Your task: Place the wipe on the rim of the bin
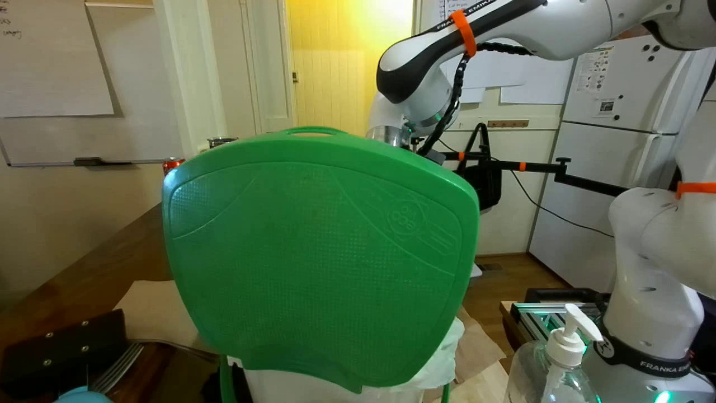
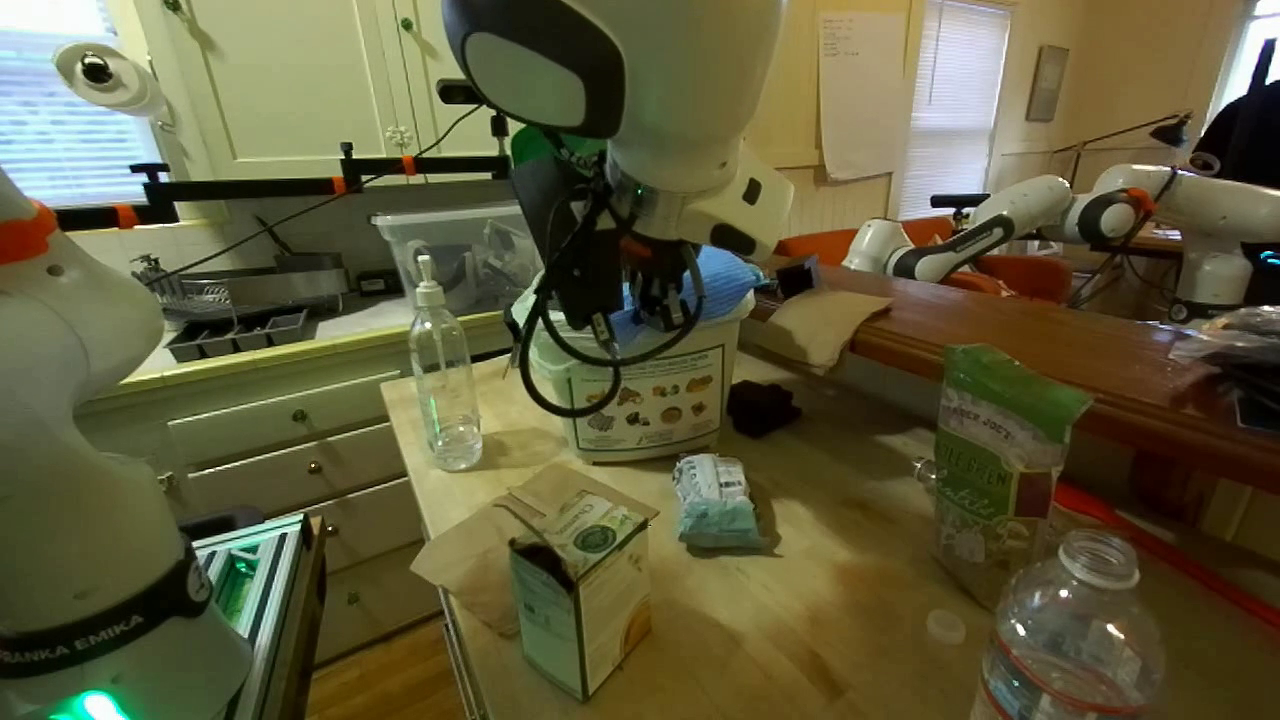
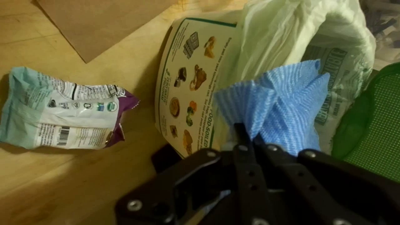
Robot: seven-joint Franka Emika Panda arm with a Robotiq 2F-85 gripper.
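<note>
Nearest in the wrist view, at the bottom and right of centre, the gripper (image 3: 250, 134) has its black fingers (image 3: 241, 140) brought almost together, with the blue striped wipe (image 3: 281, 106) pinched between the tips. The wipe fans upward and to the right, overlapping the edge and opening of the white bin (image 3: 200, 81), which fills the upper middle of that frame; whether it touches the rim cannot be told. A pale green liner (image 3: 268, 40) is folded over the bin's edge. The green lid (image 3: 384, 125) shows along the right side. A crumpled packet (image 3: 65, 112) rests on the wooden tabletop (image 3: 56, 181) at the left, and brown paper (image 3: 103, 25) lies at the upper left.

In an exterior view, a clear plastic bottle (image 2: 1070, 640) is closest, at the lower right, with an upright carton (image 2: 585, 600) at the lower middle and a green bag (image 2: 1000, 470) at the right. Farther in, the bin stands at the centre with the wipe's blue at its top, partly behind the gripper. A storage tub (image 2: 460, 250) sits beyond it, and another robot arm (image 2: 980, 230) shows at the upper right.

In an exterior view, the raised lid fills the centre and hides the fingers, with a pump bottle (image 1: 565, 358) at the lower right and a fork (image 1: 120, 366) at the lower left; a white refrigerator (image 1: 604, 151) stands behind, at the right.
</note>
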